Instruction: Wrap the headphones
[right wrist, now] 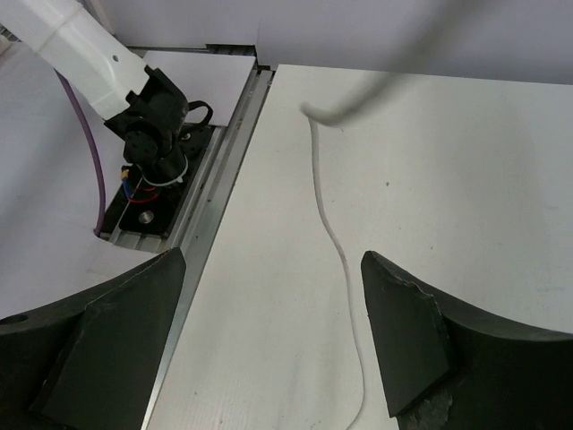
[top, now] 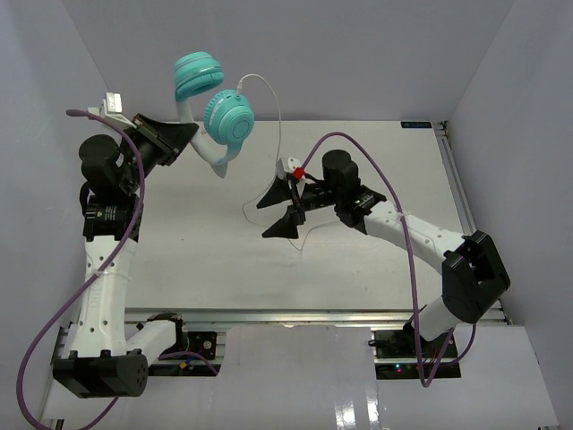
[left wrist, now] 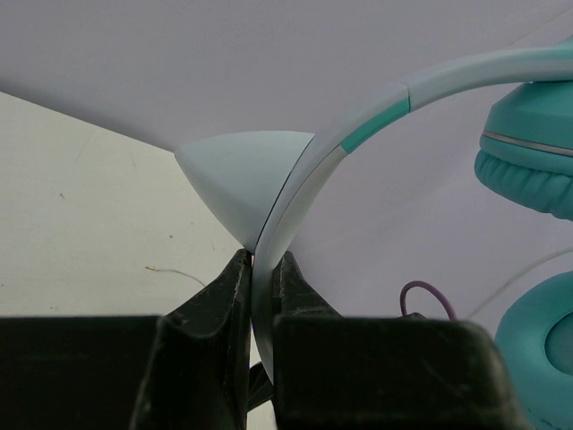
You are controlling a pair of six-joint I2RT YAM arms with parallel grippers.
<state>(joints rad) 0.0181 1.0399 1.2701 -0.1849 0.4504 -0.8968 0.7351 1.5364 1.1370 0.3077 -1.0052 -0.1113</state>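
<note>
The headphones hang in the air at the back left, with two teal ear cups (top: pixel 228 119) and a pale headband (top: pixel 211 149). My left gripper (top: pixel 191 133) is shut on the headband and holds it up; in the left wrist view the band (left wrist: pixel 358 125) runs up from between the closed fingers (left wrist: pixel 264 269), beside a pale cone-shaped ear (left wrist: pixel 237 175). The thin whitish cable (top: pixel 278 116) arcs from the cups down to the table. My right gripper (top: pixel 261 220) is open and empty above the table, with the cable (right wrist: pixel 338 246) lying between its fingers (right wrist: pixel 394 305).
White walls enclose the table on the left, back and right. A metal rail (top: pixel 304 318) runs along the near edge, with the arm bases on it. The left arm's base (right wrist: pixel 152 143) and its purple cable (right wrist: pixel 94 170) show in the right wrist view.
</note>
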